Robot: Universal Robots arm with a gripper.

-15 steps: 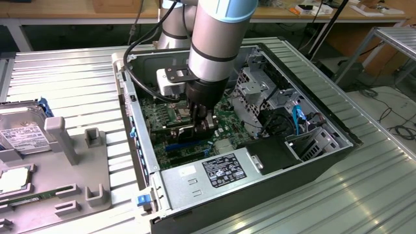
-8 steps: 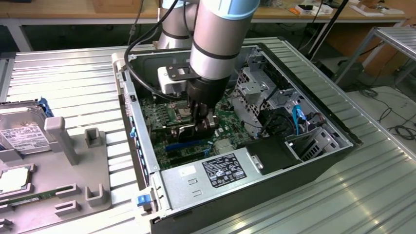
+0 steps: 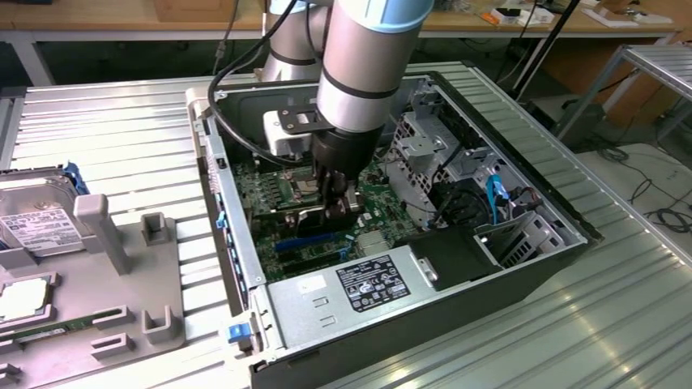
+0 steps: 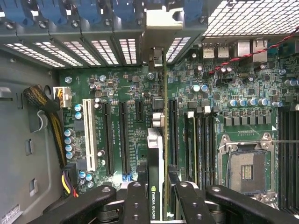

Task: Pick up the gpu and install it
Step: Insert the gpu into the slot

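Pinching the gpu (image 4: 155,154) edge-on with the pincer (image 4: 156,198), inside the case (image 3: 454,324), just above the motherboard (image 4: 135,88). Possibly offset from its slot (image 4: 173,130); hard to judge. Could scrape contacts or jam if pressed down misaligned.

Count, exterior view: one open black metal computer case (image 3: 562,243); one silver boxy power supply with a white label (image 3: 357,284); one grey robot arm (image 3: 362,73), mine; one tool (image 3: 337,203) on it; one gpu (image 3: 308,219), a thin flat card with a dark face.

On the ribbed metal table (image 3: 108,138) I count one grey plastic fixture tray (image 3: 130,267), one boxy hard drive with a white label (image 3: 32,223) and one narrow green memory stick (image 3: 54,332).

Wrist view: one long white expansion slot (image 4: 88,135); three long black expansion slots (image 4: 124,137); one square silver processor socket (image 4: 247,172); two black fingers (image 4: 135,205) on my tool.
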